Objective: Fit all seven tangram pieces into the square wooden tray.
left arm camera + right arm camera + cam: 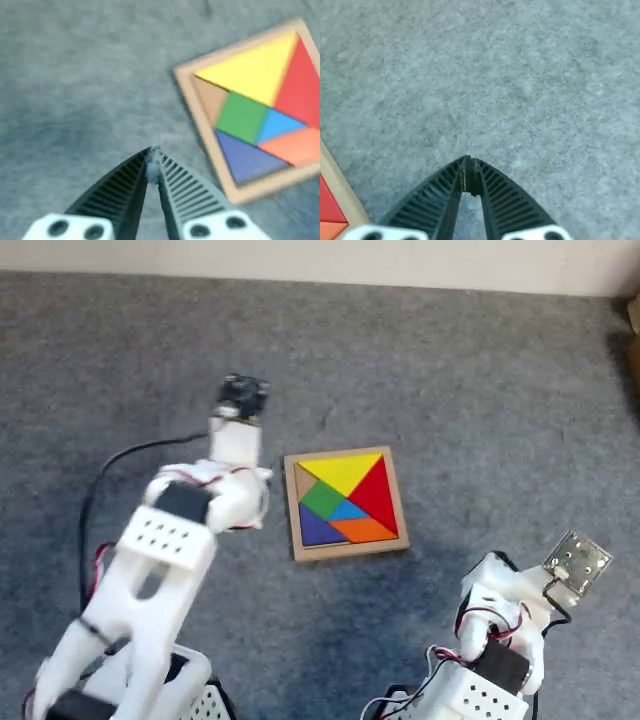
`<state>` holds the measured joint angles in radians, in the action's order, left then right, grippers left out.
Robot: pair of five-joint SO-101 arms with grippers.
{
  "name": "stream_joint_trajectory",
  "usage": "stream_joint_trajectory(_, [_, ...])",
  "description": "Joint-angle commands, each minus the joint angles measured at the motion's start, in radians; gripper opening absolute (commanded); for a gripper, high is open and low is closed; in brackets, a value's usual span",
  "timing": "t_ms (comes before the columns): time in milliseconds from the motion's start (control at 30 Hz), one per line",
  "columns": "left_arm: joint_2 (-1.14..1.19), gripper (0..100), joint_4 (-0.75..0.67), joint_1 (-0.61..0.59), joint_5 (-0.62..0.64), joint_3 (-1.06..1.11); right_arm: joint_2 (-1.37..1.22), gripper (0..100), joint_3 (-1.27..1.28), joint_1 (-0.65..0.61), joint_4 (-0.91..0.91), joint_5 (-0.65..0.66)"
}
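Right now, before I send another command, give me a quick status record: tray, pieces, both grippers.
tray: square, wooden, on grey carpet between the arms
pieces seated: yellow, red, green, blue, orange, purple
tan triangle: beside green; piece or bare tray floor, cannot tell
left gripper: shut, empty, over carpet beside tray
right gripper: shut, empty, over carpet

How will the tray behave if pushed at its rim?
The tray looks like flat, rigid wood, so it should probably slide whole rather than tip or flex. The carpet looks fuzzy, so expect drag, and perhaps rotation from an off-centre push. The pieces sit inside the rim, so they are unlikely to spill.
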<state>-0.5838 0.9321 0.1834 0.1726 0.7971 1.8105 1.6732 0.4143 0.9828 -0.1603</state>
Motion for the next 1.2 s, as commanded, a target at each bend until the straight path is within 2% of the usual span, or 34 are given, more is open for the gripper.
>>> stream_joint_trajectory(0, [-0.17, 1, -0.083, -0.122, 0.003, 0.09, 0.002, 0.5, 0.127, -0.088, 0.058, 0.008])
stream_joint_trajectory(133, [-0.262, 1, -0.11, -0.189, 0.003, 0.188, 0.002, 0.5, 0.127, -0.239, 0.148, 0.012])
stream_joint_trajectory(267, [-0.326, 1, -0.112, -0.213, -0.003, 0.286, 0.002, 0.5, 0.127, -0.286, 0.197, 0.012])
stream_joint_trajectory(433, [-0.4, 1, -0.107, -0.219, -0.212, 0.438, 0.002, 0.5, 0.127, -0.288, 0.219, 0.012])
stream_joint_trajectory(500, [-0.441, 1, -0.107, -0.24, -0.253, 0.496, -0.004, 0.5, 0.127, -0.288, 0.219, 0.012])
stream_joint_trajectory(733, [-0.677, 1, -0.106, -0.42, -0.12, 0.63, -0.004, 0.5, 0.127, -0.285, 0.219, 0.012])
stream_joint_trajectory(833, [-0.835, 1, -0.11, -0.498, -0.11, 0.708, -0.004, 0.5, 0.127, -0.285, 0.219, 0.012])
stream_joint_trajectory(1067, [-1.193, 1, -0.097, -0.521, -0.114, 0.905, -0.004, 0.5, 0.127, -0.285, 0.219, 0.012])
stream_joint_trajectory(1167, [-1.256, 1, -0.009, -0.519, -0.115, 0.897, -0.004, 0.5, 0.127, -0.285, 0.219, 0.012])
